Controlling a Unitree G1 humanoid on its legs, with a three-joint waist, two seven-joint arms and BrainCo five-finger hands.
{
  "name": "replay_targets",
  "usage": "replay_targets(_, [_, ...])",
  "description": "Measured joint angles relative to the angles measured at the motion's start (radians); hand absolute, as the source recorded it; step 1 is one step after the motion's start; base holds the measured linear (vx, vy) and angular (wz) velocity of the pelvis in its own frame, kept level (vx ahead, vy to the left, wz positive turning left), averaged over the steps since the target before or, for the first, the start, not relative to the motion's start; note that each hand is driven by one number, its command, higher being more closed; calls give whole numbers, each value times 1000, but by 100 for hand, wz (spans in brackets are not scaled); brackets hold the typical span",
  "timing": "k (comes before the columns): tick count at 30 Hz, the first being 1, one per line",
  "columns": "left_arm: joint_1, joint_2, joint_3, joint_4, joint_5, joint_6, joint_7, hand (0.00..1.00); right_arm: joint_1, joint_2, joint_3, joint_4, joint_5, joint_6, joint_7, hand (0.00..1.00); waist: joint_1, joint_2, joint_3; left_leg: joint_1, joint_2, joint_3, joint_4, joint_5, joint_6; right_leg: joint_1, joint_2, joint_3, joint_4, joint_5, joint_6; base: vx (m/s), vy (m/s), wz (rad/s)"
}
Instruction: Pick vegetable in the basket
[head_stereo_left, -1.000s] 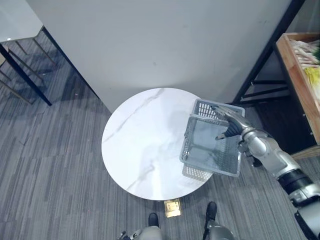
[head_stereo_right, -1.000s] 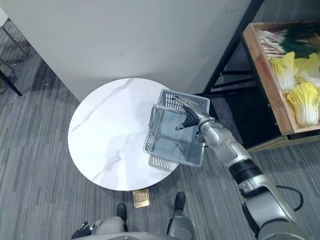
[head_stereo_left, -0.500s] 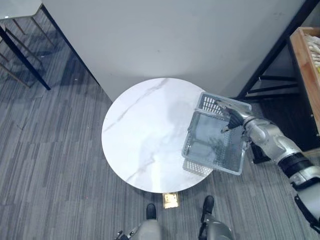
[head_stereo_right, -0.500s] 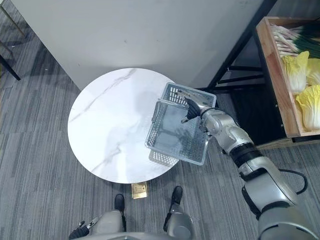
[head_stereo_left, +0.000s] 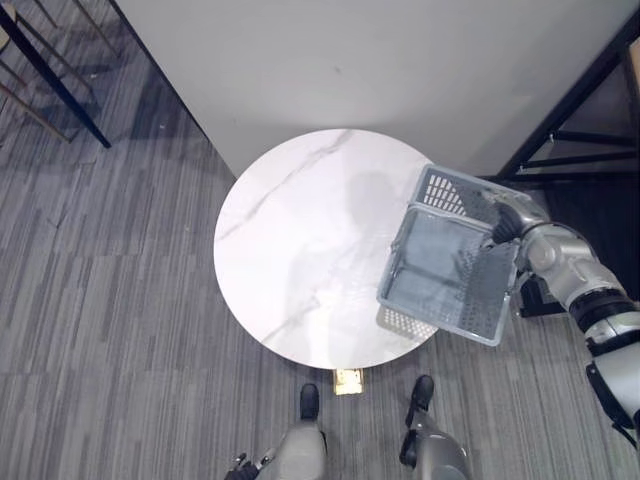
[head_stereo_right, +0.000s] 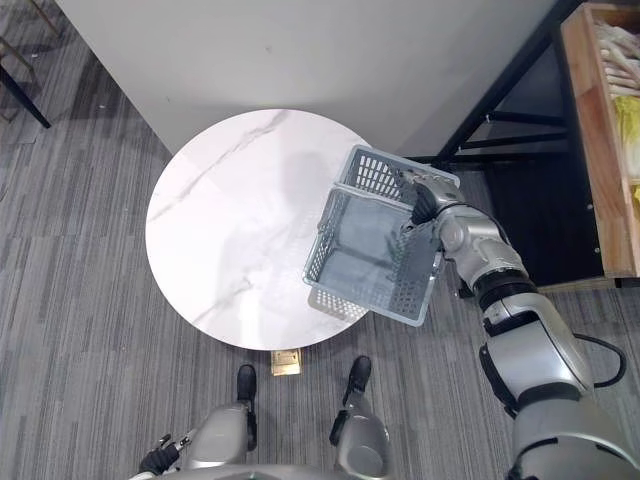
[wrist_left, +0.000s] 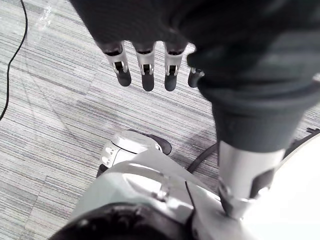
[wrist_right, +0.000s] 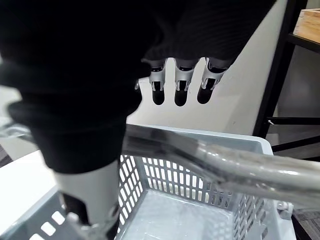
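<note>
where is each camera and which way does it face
Left eye view: on the head, facing down at table and basket; right hand shows.
Right eye view: beside it, same scene, same hand.
Left wrist view: along the left hand toward the floor.
Right wrist view: along the right hand; shares the basket with both eyes.

crate (head_stereo_right: 590, 150): cut off by right edge, contents too small to tell | basket (head_stereo_right: 375, 175): rim partly hidden by right hand (head_stereo_right: 425, 200)

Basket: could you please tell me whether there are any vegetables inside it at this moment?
No, the basket has a bare grey floor in the right eye view, with nothing lying on it.
</note>
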Motion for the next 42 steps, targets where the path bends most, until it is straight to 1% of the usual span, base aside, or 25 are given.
replay_targets(2, [-2,1,-3,-4,0,0,1,0,-3,0,0,27,-31,1,-2,0,2,-2,10,-4,-6,-4,0,2,3,-1,-6,-2,0,1,1,-28,28,8])
replay_targets(4, [-2,4,-10,-5,0,0,3,0,-3,0,-1,38,-31,2,-3,0,2,-1,11,-14,-9,-8,3,4,5,-8,-9,-5,0,3,3,-7,8,4])
replay_targets(5, [-2,4,-14,-5,0,0,4,0,-3,0,-13,49,-32,2,-5,0,6,0,13,-19,-10,-6,3,5,7,-15,-10,-4,0,10,-3,0,0,0])
replay_targets(10, [-2,6,-25,-4,1,1,7,0,-2,0,-59,71,-50,10,-10,0,4,2,17,-20,-14,-4,4,6,8,-18,-12,1,0,11,-2,-7,10,-2])
replay_targets(11, [-2,7,-30,-4,1,1,9,0,-2,0,-74,72,-51,10,-14,100,2,3,18,-20,-14,-2,5,6,8,-19,-12,2,0,11,-2,-5,8,-3])
replay_targets(19, [-6,9,-53,-5,1,0,16,0,17,4,-78,96,-58,10,-17,100,4,12,23,-20,-14,0,7,5,8,-20,-11,4,0,11,-2,-1,1,0])
replay_targets(23, [-16,25,-84,3,6,1,16,0,36,9,-121,109,-58,12,-22,100,7,13,24,-20,-14,-1,7,5,8,-20,-12,4,0,11,-2,0,0,0])
replay_targets(26, [-17,27,-87,4,8,1,16,0,44,25,-152,110,-58,13,-30,100,7,13,23,-20,-15,-1,8,5,8,-19,-12,4,0,11,-2,0,0,0])
replay_targets(30, [-19,28,-86,4,15,2,16,0,52,27,-154,110,-61,15,-38,100,9,13,23,-17,-15,-1,10,5,8,-16,-12,5,1,11,-2,0,0,0])
replay_targets(32, [-20,28,-86,5,17,5,17,0,59,33,-154,110,-69,24,-40,100,10,14,23,-12,-14,-2,14,5,8,-7,-12,4,1,11,-2,0,0,2])
replay_targets(35, [-20,29,-86,6,30,8,16,0,80,36,-144,106,-77,28,-38,100,11,15,22,6,-14,-2,15,5,8,13,-12,5,0,11,-2,0,0,0])
replay_targets(38, [-21,33,-86,5,48,10,16,0,98,36,-105,92,-97,28,-33,100,10,15,20,26,-12,-1,15,5,7,33,-11,6,-1,11,-2,-11,-4,-1])
replay_targets(40, [-20,36,-85,11,53,14,16,0,128,34,-66,23,-107,27,-17,100,7,12,10,36,-8,4,15,4,7,42,-6,11,-4,11,-2,-37,-19,-6])
replay_targets(42, [-18,37,-82,15,57,24,16,0,159,34,-33,-32,-107,22,-3,100,7,11,-16,39,-4,9,13,4,6,41,-2,17,-7,11,-2,-9,-23,-11])
